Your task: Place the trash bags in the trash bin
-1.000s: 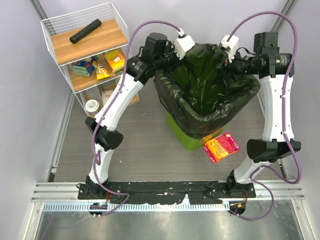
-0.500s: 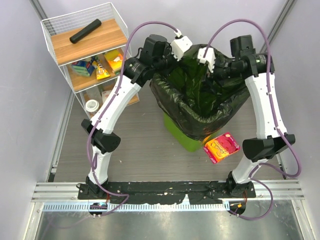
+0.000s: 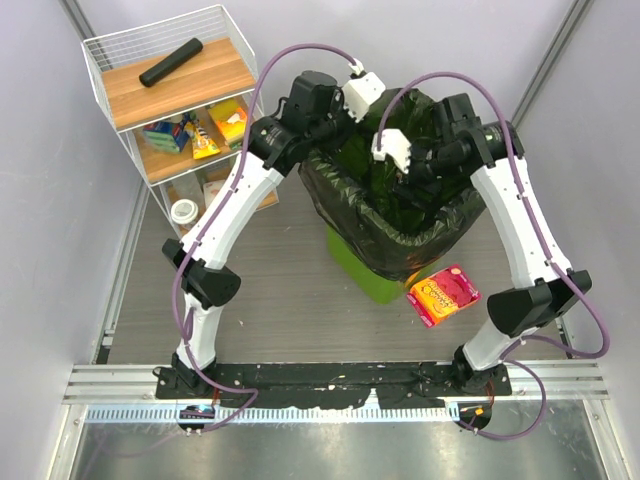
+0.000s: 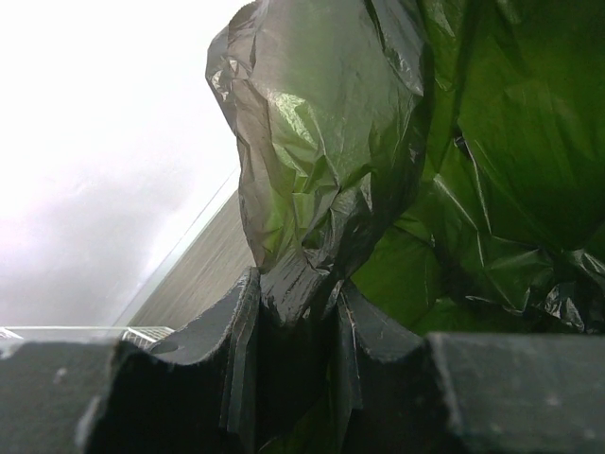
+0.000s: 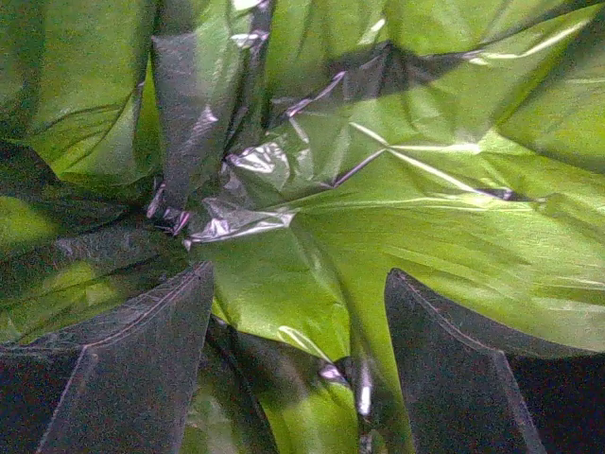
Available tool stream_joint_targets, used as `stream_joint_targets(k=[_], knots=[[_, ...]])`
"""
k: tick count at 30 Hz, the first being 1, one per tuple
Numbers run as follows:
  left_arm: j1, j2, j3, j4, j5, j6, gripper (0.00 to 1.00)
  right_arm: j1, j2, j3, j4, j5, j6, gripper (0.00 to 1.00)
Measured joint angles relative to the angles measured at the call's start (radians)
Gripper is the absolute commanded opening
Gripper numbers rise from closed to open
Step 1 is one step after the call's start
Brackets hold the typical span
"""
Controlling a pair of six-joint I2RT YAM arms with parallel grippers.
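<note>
The black trash bag [image 3: 410, 245] lines the lime-green trash bin [image 3: 362, 268], with its rim draped over the bin's edges. My left gripper [image 3: 338, 112] is at the bag's far-left rim. In the left wrist view it [image 4: 298, 288] is shut on a fold of the bag [image 4: 312, 142]. My right gripper [image 3: 418, 172] reaches down into the bag's opening. In the right wrist view it [image 5: 298, 274] is open, and the bag film [image 5: 425, 208], glowing green from the bin behind it, lies between the fingers.
A pink snack packet [image 3: 443, 293] lies on the floor right of the bin. A white wire shelf [image 3: 120, 60] stands at the back left. It has a rolled black cylinder [image 3: 170, 62] on top and small items on the lower shelves.
My right arm has swung left from the bag's far-right rim down into the bag's opening. The right side of the rim has sagged. My left gripper still holds the rim.
</note>
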Motion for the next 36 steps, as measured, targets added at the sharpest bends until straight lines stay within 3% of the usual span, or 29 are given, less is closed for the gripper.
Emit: stream_joint_targets(k=[11, 22, 36], knots=[[-0.002, -0.005, -0.010, 0.008, -0.007, -0.001, 0.00, 0.063, -0.006, -0.170, 0.000, 0.219, 0.004, 0.76], [-0.002, -0.023, -0.047, 0.033, -0.007, 0.002, 0.00, 0.063, 0.130, -0.239, 0.007, 0.344, -0.005, 0.76], [-0.004, -0.023, -0.049, 0.035, -0.007, 0.018, 0.00, 0.063, 0.159, -0.300, 0.014, 0.474, -0.028, 0.76]])
